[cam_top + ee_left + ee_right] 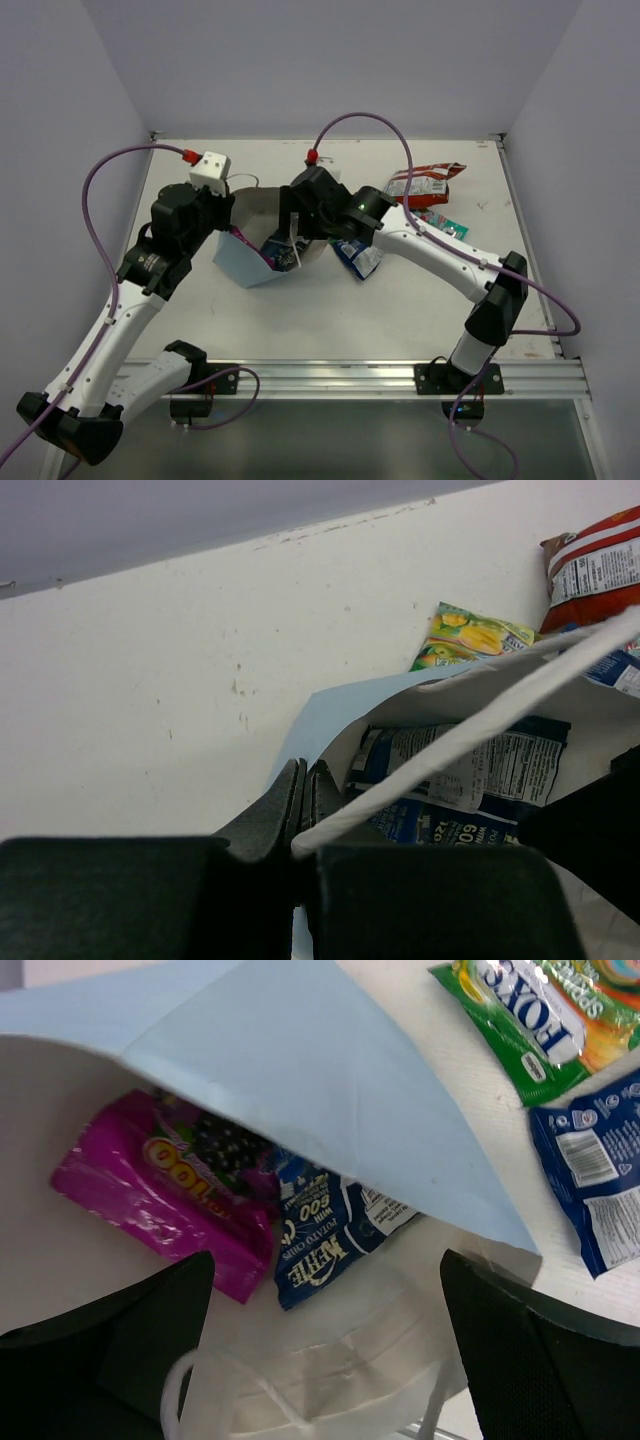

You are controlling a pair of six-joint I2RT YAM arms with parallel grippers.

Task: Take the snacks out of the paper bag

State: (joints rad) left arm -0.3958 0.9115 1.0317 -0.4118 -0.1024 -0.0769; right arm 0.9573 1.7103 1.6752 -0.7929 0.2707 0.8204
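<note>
— What can you read on the packets?

— Not much from my screen. On the left, the left gripper (308,780) is clenched on the white handle (470,720) of the paper bag (300,1090), which stands upright on the table (350,320). Inside is a magenta packet (160,1200), with lettering too crumpled for me to read. Touching it is a blue packet (330,1230) printed with "500".

— And the right side?

— The right gripper (327,1290) stands at the bag's mouth, jaws spread wide, holding nothing. Both packets lie just ahead of its fingers. Whether a finger touches the paper, I cannot tell. Outside the bag, further right, a green packet (540,1010) reads something like "FOX'S". Near it lie a second blue packet (590,1160) and a red packet (428,180).
</note>
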